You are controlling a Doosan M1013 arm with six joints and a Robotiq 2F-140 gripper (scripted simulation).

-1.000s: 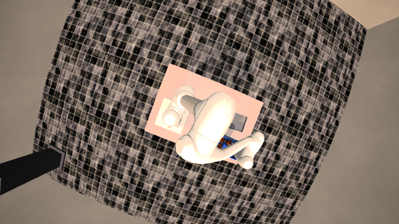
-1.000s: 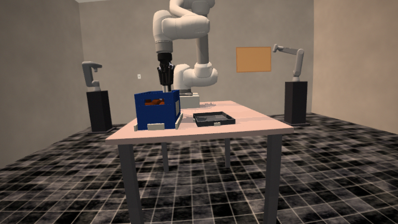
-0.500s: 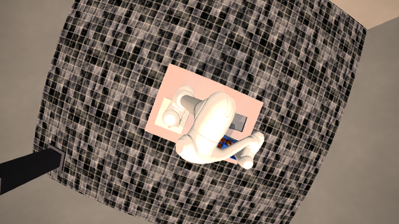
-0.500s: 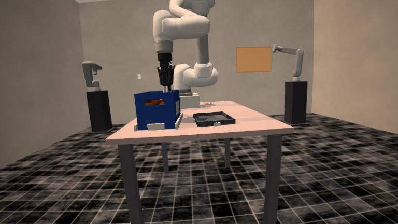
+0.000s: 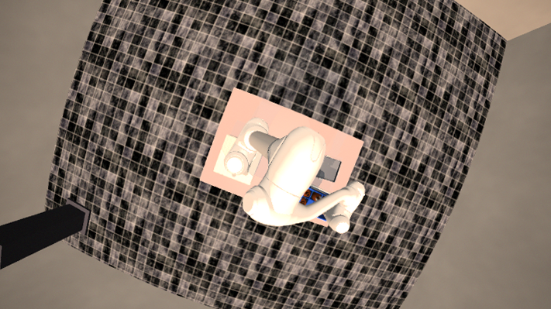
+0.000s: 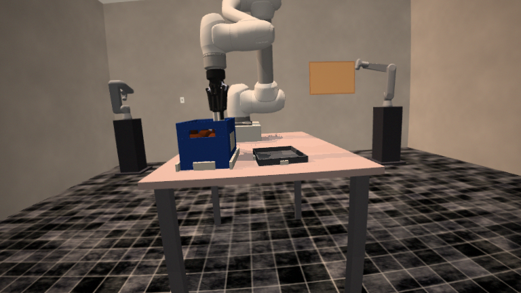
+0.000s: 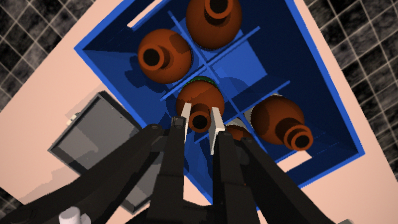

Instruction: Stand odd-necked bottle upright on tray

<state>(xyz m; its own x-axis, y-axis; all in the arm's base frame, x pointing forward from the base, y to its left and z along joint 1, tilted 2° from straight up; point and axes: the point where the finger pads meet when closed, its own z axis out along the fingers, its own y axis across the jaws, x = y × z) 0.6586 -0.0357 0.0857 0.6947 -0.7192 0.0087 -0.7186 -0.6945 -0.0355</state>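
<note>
Though it is partly open, the end effector (image 6: 218, 115) (image 7: 200, 115) grips one bottleneck (image 7: 199, 113).

A smooth, off-white arm (image 5: 295, 169) (image 6: 240, 36) with rounded joints is pictured, tipped by a black, multi-linked gripper (image 6: 217, 115) (image 7: 200, 115) fitted with pale finger pads.

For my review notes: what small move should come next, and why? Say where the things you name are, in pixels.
Probably gauge this neck before lifting: the gripper (image 6: 218, 116) (image 7: 200, 115) is shut on a bottle (image 7: 200, 97) in the crate (image 5: 325, 218) (image 6: 203, 150) (image 7: 312, 65), and no view settles which neck is odd.
</note>
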